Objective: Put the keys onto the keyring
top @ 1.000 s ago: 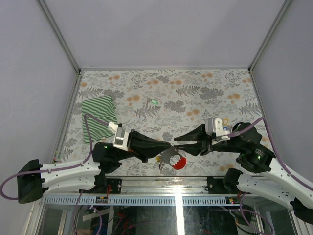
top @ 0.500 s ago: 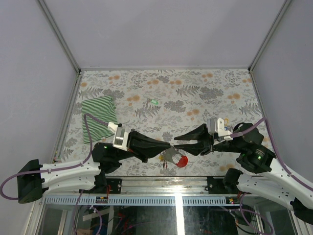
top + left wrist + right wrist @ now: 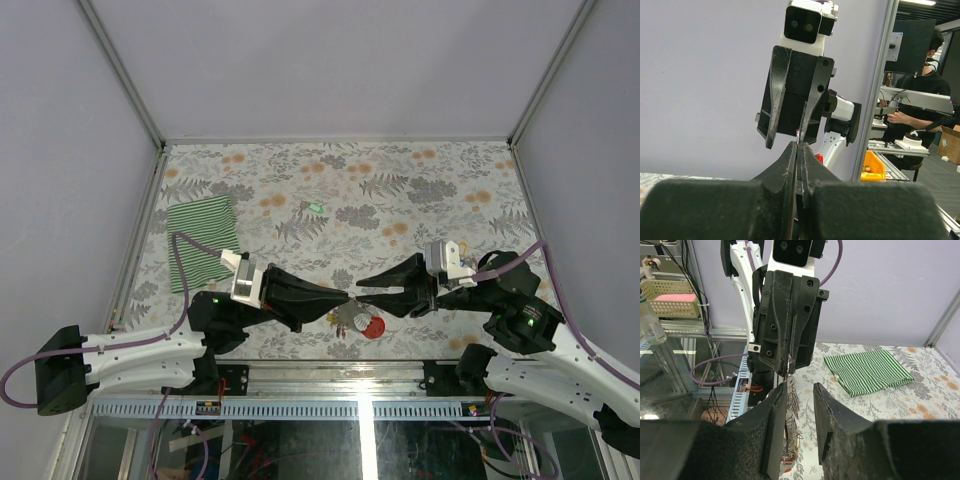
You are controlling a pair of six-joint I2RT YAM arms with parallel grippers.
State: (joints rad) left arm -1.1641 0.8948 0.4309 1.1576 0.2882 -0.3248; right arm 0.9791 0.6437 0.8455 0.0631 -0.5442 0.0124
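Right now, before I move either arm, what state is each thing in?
left tool: shut on the keyring.
right tool: open, the keyring between its jaws but not gripped.
keyring: hanging below the left tool's tip, apparently off the table.
hanging keys: dangling beside the keyring.
green key: lying loose on the table, far from both tools.
striped cloth: folded flat at the table's left side.

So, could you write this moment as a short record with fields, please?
left arm: jaws shut, pinching the top of the keyring
right arm: jaws partly open, tip to tip with the left ones
keyring: hanging below the tips, its red loop lowest
green key: lying alone on the table, farther back
striped cloth: flat, at the left side
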